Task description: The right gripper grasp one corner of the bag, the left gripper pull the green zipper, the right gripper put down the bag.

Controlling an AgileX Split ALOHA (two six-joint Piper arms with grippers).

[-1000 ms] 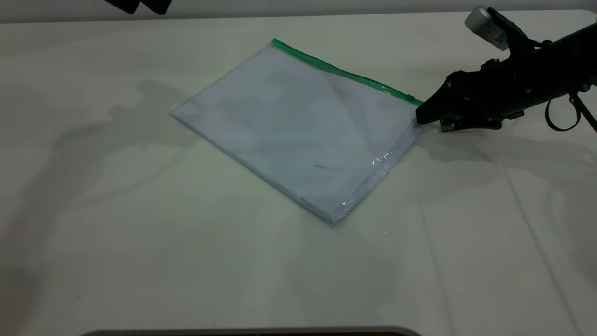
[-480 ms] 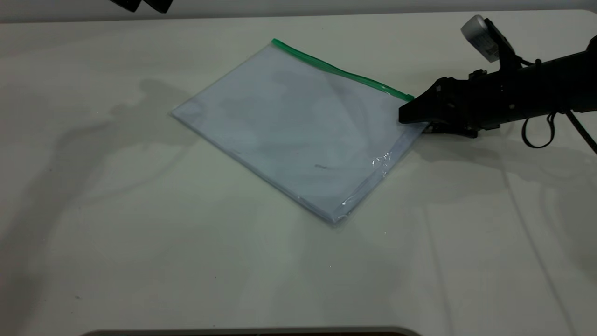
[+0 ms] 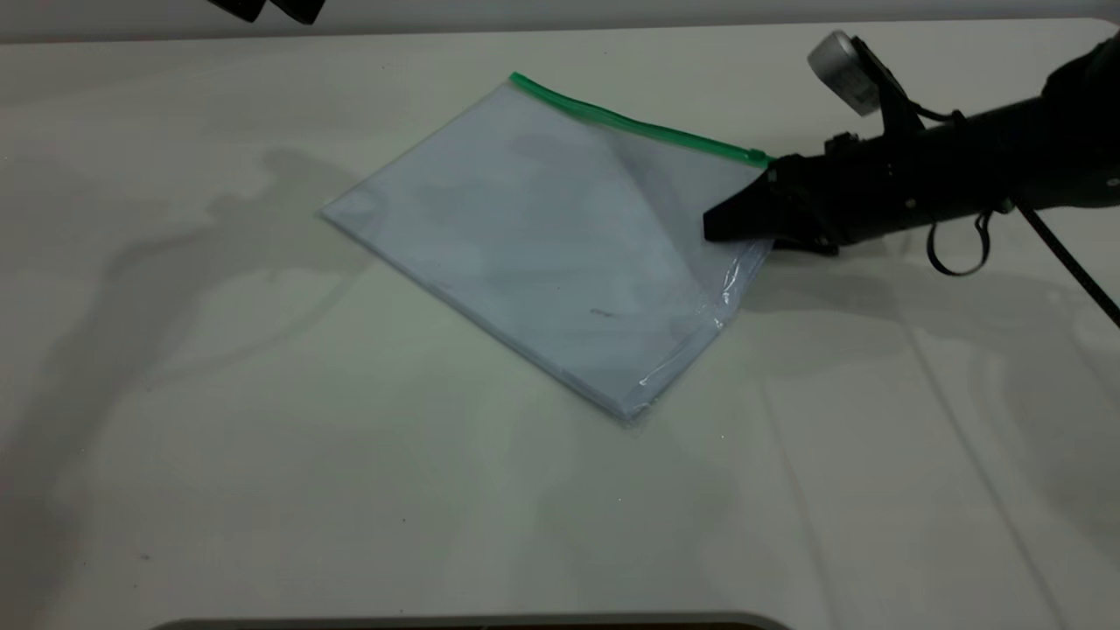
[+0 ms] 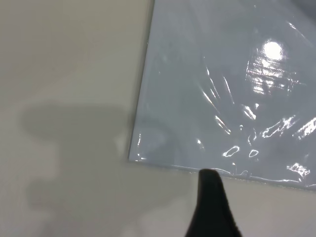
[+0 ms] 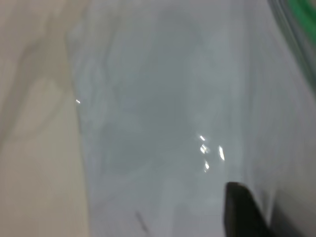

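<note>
The bag point(image 3: 542, 236) lies flat on the white table point(image 3: 262, 455), a clear pouch with white paper inside. The green zipper point(image 3: 630, 125) runs along its far edge, and its right end is slightly raised. My right gripper point(image 3: 731, 229) reaches in from the right, half open and closing, with the upper jaw over the bag's right corner and the corner between the jaws. In the right wrist view one finger point(image 5: 241, 205) lies over the plastic point(image 5: 158, 123). My left gripper point(image 3: 267, 9) hangs open at the far left edge, apart from the bag. Its finger point(image 4: 212, 202) shows near the bag's edge point(image 4: 207, 98).
The right arm's looped black cable point(image 3: 958, 249) hangs beside the bag's right corner. A dark edge point(image 3: 472, 623) shows at the table's near side.
My right gripper has moved left, from beside the bag's right corner to over it. That corner and the zipper's right end have lifted and shifted slightly. The left gripper has not moved.
</note>
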